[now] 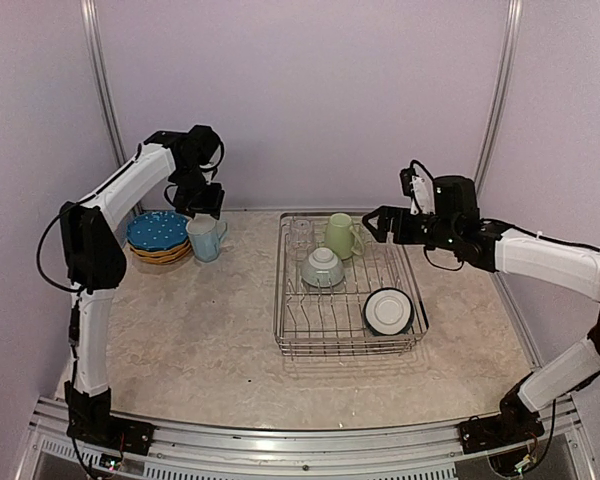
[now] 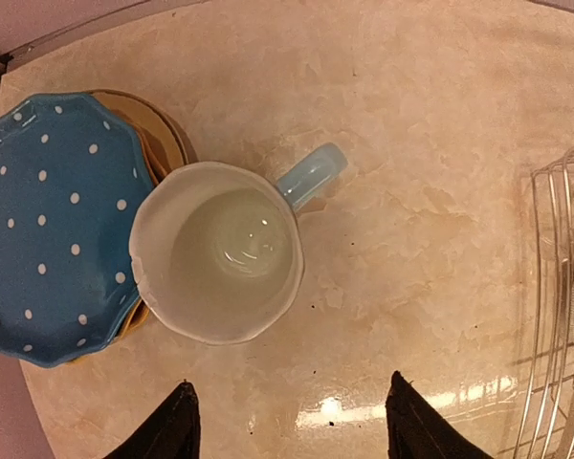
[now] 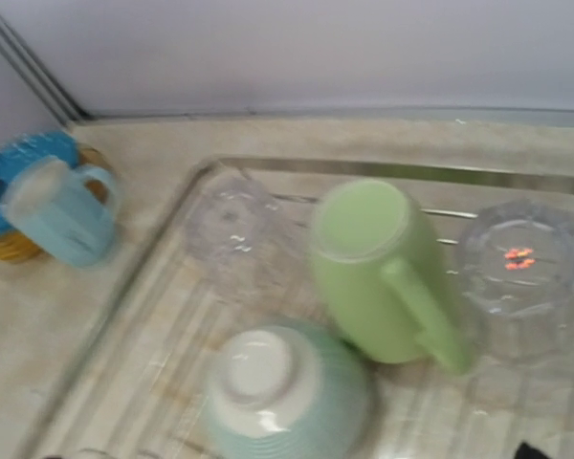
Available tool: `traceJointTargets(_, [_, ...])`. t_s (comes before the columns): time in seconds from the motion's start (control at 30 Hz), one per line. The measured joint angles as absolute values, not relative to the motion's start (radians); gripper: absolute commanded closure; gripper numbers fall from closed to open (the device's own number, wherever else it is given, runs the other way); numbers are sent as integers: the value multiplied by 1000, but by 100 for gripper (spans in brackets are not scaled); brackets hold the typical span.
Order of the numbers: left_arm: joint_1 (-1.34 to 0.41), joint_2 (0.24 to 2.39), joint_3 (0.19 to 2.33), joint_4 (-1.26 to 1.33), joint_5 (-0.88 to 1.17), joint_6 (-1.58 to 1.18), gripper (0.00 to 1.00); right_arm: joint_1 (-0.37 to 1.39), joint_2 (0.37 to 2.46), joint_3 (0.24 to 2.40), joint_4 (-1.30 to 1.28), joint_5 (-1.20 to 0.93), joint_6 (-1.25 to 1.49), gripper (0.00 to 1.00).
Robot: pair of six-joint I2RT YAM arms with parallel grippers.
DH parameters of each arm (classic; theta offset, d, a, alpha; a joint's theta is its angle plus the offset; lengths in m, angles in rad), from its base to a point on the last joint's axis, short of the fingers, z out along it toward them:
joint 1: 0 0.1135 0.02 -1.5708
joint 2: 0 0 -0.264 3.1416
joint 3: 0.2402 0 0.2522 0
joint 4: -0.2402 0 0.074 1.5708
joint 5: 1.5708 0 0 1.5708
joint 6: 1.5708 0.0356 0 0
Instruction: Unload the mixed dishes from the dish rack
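Five pieces by my count sit in the dish rack [image 1: 290, 330]: a pale green mug [image 3: 373, 268] standing on its end, a clear glass [image 3: 231, 225] on one side of it and a second glass [image 3: 521, 258] on the other, an upturned bowl [image 3: 287, 397] nearer me, and a white bowl [image 1: 388, 310] at the rack's near right corner. Outside the rack, the light blue mug [image 2: 217, 251] stands upright on the bench [image 2: 440, 143], touching or just beside the blue white-dotted plate [image 2: 48, 229] that tops the yellow plates [image 2: 163, 134]. My left hand [image 2: 297, 426] hangs above that mug, released, fingers [image 2: 182, 426] apart and clear of the rim; nothing in it. I read the step in hand as the end of the blue mug's placement, left side. My right hand [image 1: 372, 224] hovers over the rack's far right part, just beside the green mug, spread wide and empty as far as the top view shows; its own camera shows almost nothing of the fingers. Next move, as I judge it: lift the left hand straight up so no finger catches the mug, then bring the right hand down on the green mug, taking the body or the handle. Risk noted: both glasses lie close by, so the approach needs care.
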State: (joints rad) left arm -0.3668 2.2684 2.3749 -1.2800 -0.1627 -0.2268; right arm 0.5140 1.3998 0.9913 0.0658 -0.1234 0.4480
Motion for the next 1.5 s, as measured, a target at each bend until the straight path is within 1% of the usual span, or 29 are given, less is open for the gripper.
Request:
traceJointTargets(0.17, [-388, 2093, 2251, -1224, -142, -238, 25, 514, 1540, 1147, -64, -38, 336, 0])
traceJointTargets(0.37, [-394, 1816, 1926, -1068, -22, -279, 16, 514, 1685, 1306, -175, 23, 227, 0])
traceJointTargets(0.57, [-408, 1611, 1641, -907, 99, -327, 15, 514, 1819, 1442, -252, 40, 133, 1])
traceJointTargets(0.8, [-471, 1479, 1408, -707, 170, -431, 13, 514, 1966, 1623, -334, 48, 48, 1])
traceJointTargets(1.0, [-533, 1460, 1330, -590, 200, -500, 13, 516, 2078, 1752, -375, 58, 11, 4])
traceJointTargets(1.13, [-552, 1447, 1305, -538, 206, -524, 13, 523, 2151, 1841, -408, 53, -15, 9])
traceJointTargets(1.27, [-557, 1437, 1300, -513, 206, -538, 13, 529, 2196, 1905, -430, 53, -34, 12])
traceJointTargets(1.5, [-567, 1435, 1295, -489, 206, -547, 13, 538, 2258, 1955, -445, 42, -41, 12])
